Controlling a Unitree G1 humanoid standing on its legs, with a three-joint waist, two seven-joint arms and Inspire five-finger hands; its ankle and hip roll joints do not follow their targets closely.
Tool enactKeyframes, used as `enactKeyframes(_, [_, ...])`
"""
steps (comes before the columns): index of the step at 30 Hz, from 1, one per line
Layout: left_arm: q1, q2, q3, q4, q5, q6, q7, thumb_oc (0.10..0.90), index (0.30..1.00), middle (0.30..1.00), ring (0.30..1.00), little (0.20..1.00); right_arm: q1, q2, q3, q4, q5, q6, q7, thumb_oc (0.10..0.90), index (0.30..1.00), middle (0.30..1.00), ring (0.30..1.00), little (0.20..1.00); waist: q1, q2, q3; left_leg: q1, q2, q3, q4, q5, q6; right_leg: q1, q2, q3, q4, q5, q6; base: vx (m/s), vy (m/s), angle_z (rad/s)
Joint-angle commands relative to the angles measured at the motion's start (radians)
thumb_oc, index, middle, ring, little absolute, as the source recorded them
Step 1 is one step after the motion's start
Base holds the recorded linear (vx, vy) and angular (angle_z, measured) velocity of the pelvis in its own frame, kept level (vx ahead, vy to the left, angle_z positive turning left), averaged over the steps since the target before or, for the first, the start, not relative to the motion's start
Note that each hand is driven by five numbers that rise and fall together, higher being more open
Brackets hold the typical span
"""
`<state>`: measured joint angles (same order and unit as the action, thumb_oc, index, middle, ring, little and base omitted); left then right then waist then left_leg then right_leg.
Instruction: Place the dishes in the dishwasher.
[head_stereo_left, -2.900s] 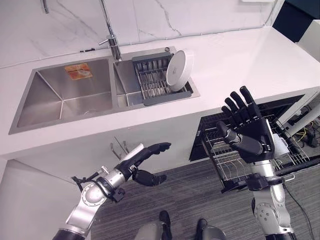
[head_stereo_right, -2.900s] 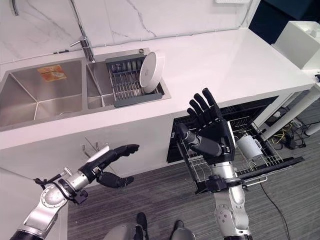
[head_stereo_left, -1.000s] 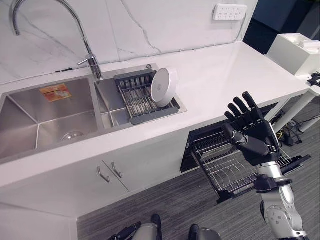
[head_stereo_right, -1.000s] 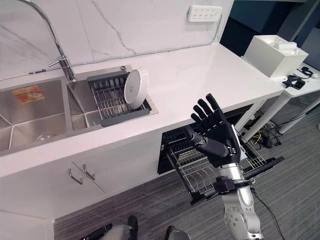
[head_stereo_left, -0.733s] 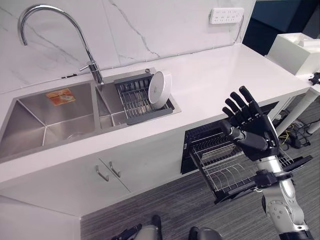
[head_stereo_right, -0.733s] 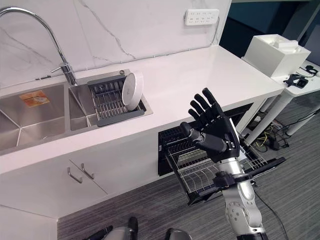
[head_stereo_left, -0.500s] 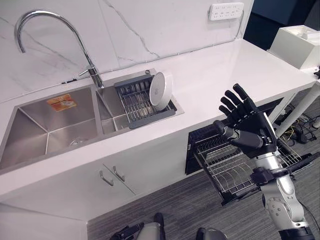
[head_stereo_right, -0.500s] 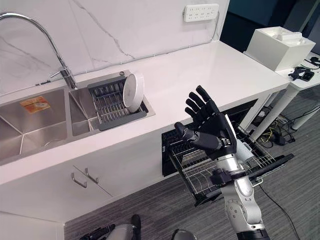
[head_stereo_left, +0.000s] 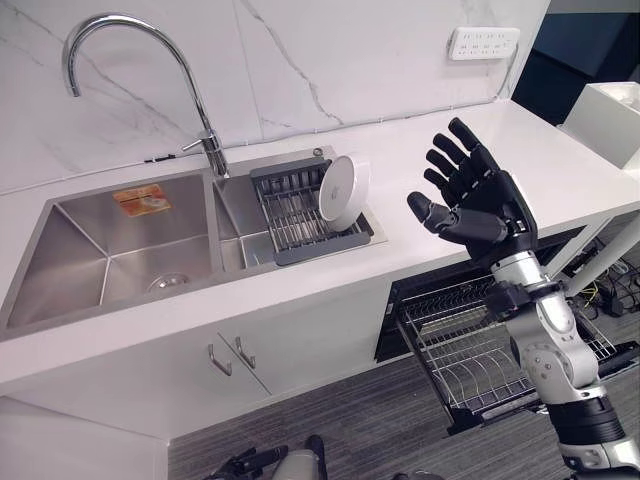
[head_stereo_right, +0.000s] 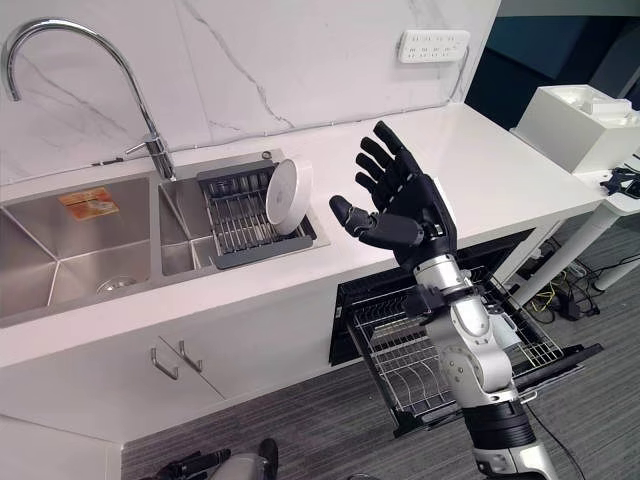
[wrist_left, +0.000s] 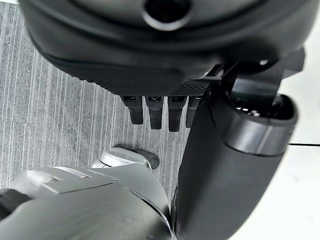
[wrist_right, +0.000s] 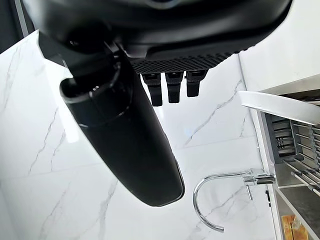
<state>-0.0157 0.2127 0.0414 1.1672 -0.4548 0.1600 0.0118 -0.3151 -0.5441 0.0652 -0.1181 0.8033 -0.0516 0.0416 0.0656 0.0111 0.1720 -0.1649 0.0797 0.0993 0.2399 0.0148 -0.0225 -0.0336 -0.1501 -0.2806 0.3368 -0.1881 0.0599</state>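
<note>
- Waiting low and nearest, the dishwasher rack (head_stereo_left: 480, 360) is pulled out and holds a white mug.
- Right hand (head_stereo_left: 478, 205) raised above the table (head_stereo_left: 420, 170), fingers spread wide, holding nothing.
- Farther off, a white plate (head_stereo_left: 343, 190) stands on edge in the sink's drying rack (head_stereo_left: 300, 215).
- Risk: a loose grasp on its rim could drop it.

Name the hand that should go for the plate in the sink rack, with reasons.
Right. The right hand is raised, open, just beside the white plate standing in the rack. The left hand hangs low over the floor.
</note>
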Motion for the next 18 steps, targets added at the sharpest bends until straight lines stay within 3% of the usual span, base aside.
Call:
enactKeyframes(1, [0.110,0.026,-0.085,0.074,0.117,0.091,0.034,0.800,0.900,0.900,0.900,0.900,-0.149,-0.026,-0.071,-0.051,-0.002,-0.064,-0.042,0.800,0.900,0.900,0.900,0.900,0.016,-0.015,-0.018,-0.003,0.016,-0.046,0.060,-0.201,-0.038,0.046,-0.027,-0.051,-0.037,-0.068,0.041,0.00,-0.033,-0.02])
enactKeyframes(6, [0.108,0.050,-0.101,0.069,0.135,0.082,0.015,0.800,0.900,0.900,0.900,0.900,-0.240,-0.080,-0.068,0.021,0.092,0.038,-0.035,0.800,0.900,0.900,0.900,0.900,0.030,-0.017,-0.029,0.008,0.006,-0.064,0.060,-0.202,-0.038,0.047,-0.028,-0.052,-0.037,-0.065,0.040,0.02,-0.010,0.00])
enactKeyframes(18, [0.128,0.087,-0.142,0.050,0.152,0.086,0.000,0.800,0.900,0.900,0.900,0.900,-0.457,-0.167,-0.024,0.315,0.123,0.102,-0.092,0.800,0.900,0.900,0.900,0.900,0.084,-0.026,-0.036,0.028,-0.013,-0.102,0.060,-0.208,-0.035,0.052,-0.035,-0.061,-0.037,-0.063,0.046,0.06,0.015,0.07])
